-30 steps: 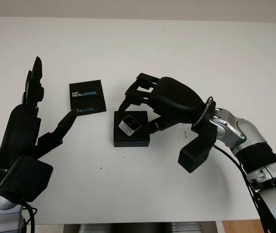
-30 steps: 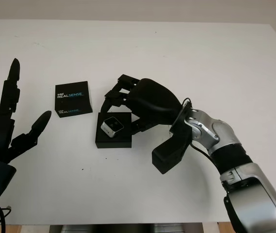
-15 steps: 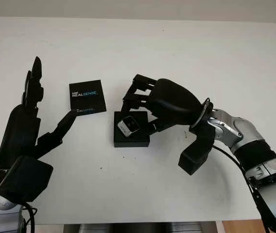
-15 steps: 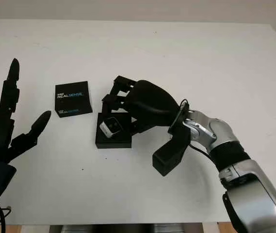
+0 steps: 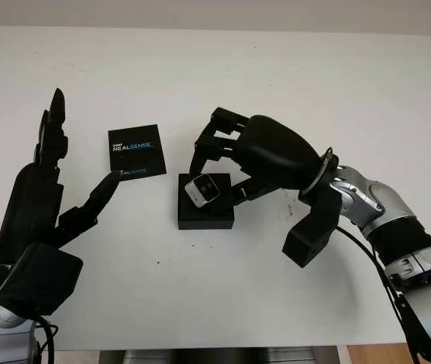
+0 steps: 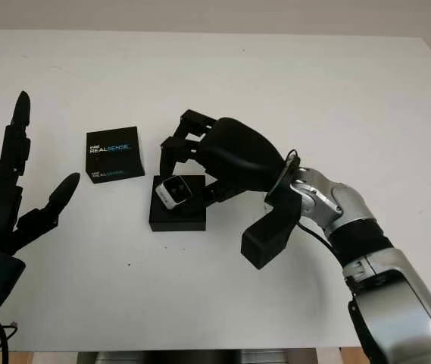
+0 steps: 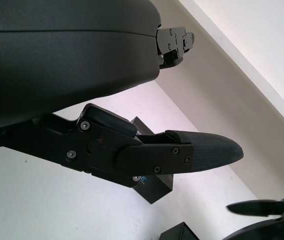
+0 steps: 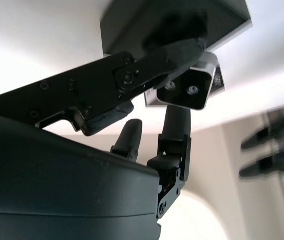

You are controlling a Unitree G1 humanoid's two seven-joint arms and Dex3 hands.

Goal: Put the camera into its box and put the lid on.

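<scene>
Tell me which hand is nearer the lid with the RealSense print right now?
Right. The left hand is open high beside the lid, its thumb tip well above the lid's near corner. The right hand is nearer, shut on the camera over the box.

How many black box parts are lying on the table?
2. The open box base sits near the table's middle, under the camera that the right hand holds. The printed lid lies apart, between the base and the open left hand.

White table (image 5: 291, 76); black box (image 5: 205, 213) lies mid-table, its printed lid (image 5: 135, 151) flat just beside it.
</scene>
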